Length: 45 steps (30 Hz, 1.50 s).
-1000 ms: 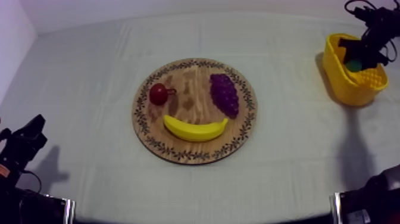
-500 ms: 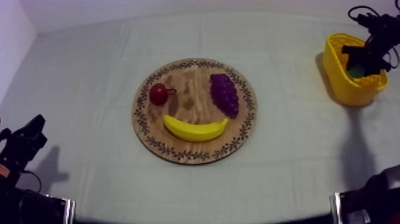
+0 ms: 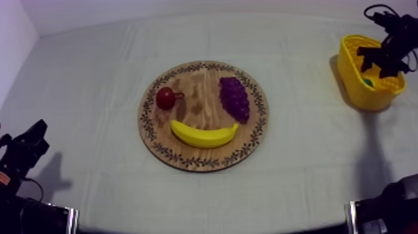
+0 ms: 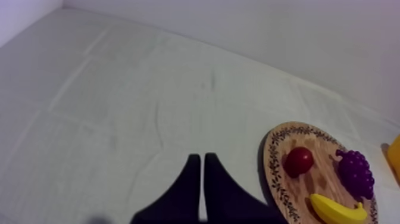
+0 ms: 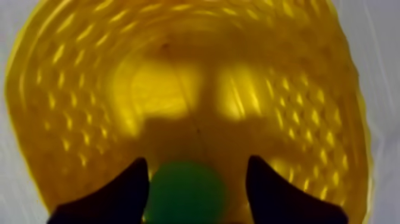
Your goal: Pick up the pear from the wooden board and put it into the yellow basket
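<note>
Grey-white cloth, yellow basket. Pear inside, between right gripper's wide-spread fingers. Left gripper pinched narrow near board.

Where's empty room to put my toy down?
Bare grey-white cloth lies between the round wooden board and the yellow basket, and between the board and my left gripper. Crowded: the board, with yellow banana, purple grapes and small red fruit, and the basket under my right gripper.

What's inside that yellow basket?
A green pear is in the yellow basket, with the right pincer open around it. The basket floor around the pear is bare.
</note>
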{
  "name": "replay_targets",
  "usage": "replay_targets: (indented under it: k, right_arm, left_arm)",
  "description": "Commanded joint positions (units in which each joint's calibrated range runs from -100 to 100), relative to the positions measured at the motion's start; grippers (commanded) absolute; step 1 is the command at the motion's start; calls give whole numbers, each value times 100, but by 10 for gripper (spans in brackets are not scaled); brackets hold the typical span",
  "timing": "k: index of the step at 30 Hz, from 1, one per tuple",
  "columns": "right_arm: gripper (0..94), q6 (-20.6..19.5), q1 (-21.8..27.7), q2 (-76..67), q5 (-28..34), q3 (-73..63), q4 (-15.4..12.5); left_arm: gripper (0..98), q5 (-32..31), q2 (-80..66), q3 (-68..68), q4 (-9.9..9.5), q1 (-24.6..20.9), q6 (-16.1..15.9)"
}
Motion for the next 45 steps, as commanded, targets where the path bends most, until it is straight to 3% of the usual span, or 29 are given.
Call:
replay_targets:
  k: [1,6,11,21,30,37,45]
  right_arm:
    - [288,172,11,-258,-67,40,-177]
    - [121,431,-5,-1024,-210,241,-585]
    - [30,681,-135,-2039,-390,798,-927]
    - [4,640,-383,-4730,-1674,3138,-1022]
    - [3,747,-653,-7273,-2261,5255,-949]
    - [5,978,-805,-9136,-1809,6410,-943]
    - [52,1241,-892,-10432,-771,6850,-1002]
  left_arm:
    - [1,1,0,2,-2,1,1]
    - [1,1,0,2,-2,1,1]
    - [1,1,0,2,-2,1,2]
    - [1,1,0,2,-2,1,2]
    - [1,1,0,2,-2,1,2]
    - [1,1,0,2,-2,1,1]
    - [1,1,0,2,-2,1,0]
